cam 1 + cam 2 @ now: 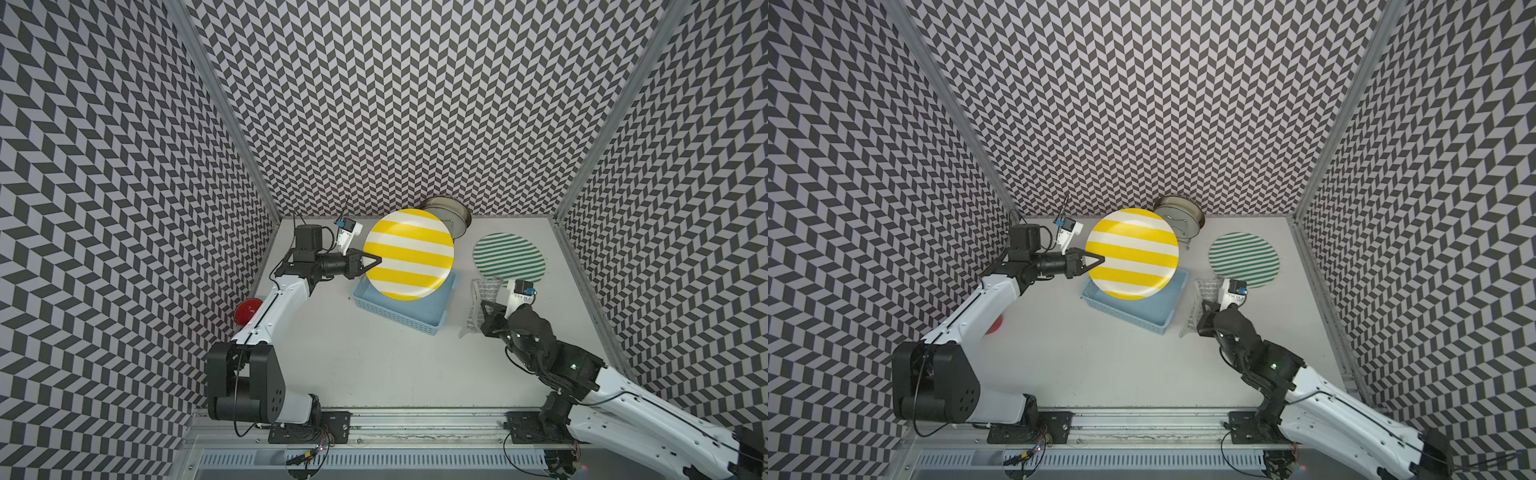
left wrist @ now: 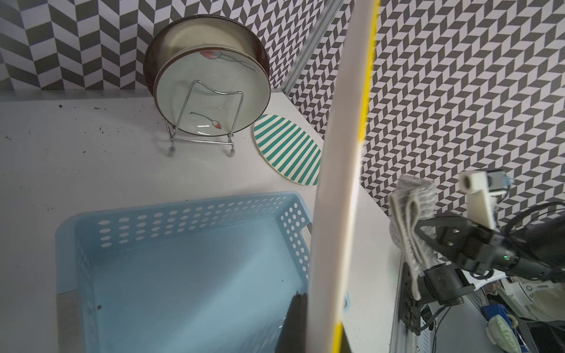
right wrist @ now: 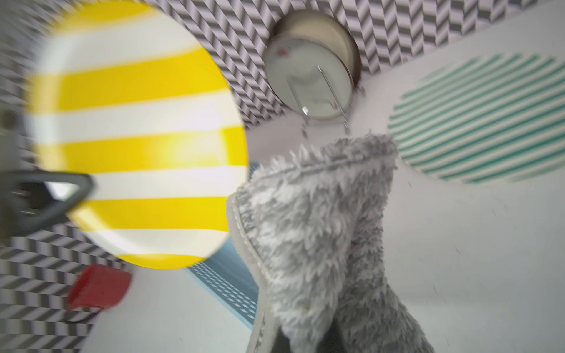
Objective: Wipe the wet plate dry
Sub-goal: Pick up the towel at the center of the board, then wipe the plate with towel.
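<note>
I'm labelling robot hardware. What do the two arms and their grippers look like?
The left arm and right arm have white shells, black joint housings and thin black cables. The left gripper and right gripper are black; the left's finger is an open triangular frame. Each wrist carries a white camera mount. A green light glows on the right arm.

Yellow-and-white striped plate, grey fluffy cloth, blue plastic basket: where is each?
yellow-and-white striped plate (image 1: 409, 254): in a top view, centre of its face.
grey fluffy cloth (image 3: 315, 220): right wrist view, middle of the fluff.
blue plastic basket (image 2: 183, 217): left wrist view, on its perforated wall.
</note>
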Controlling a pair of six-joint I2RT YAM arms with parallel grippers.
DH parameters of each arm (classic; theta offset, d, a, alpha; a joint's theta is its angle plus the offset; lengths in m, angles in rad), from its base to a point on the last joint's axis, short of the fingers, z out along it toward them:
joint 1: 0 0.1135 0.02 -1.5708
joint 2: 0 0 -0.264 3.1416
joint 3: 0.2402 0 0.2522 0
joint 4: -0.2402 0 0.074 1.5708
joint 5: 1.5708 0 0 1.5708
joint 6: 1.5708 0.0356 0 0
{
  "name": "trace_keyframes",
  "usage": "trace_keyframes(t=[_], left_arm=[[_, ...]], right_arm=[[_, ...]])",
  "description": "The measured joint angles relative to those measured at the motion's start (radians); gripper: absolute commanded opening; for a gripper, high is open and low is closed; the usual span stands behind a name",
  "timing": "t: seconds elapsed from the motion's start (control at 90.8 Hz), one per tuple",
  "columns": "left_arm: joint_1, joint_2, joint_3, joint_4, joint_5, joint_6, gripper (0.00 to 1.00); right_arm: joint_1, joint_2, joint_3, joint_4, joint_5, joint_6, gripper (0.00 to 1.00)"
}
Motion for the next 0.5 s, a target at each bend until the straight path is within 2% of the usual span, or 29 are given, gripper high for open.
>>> trace_keyframes(t=[0.121, 0.319, 0.496], left_arm=[[-0.025, 0.0, -0.014, 0.039, -0.011, -0.055, 0.0], [-0.047, -0.005, -0.039, 0.068, -0.005, -0.095, 0.0], [-0.055, -0.018, -0.04, 0.081, 0.003, -0.104, 0.0]], right_arm=[[-0.001, 0.055, 0.101, 0.15, -0.079, -0.155, 0.0], [0.0, 0.425, 0.469, 0.249, -0.232, -0.328, 0.0], [0.0, 0.725, 0.711, 0.258, -0.27, -0.391, 0.0]])
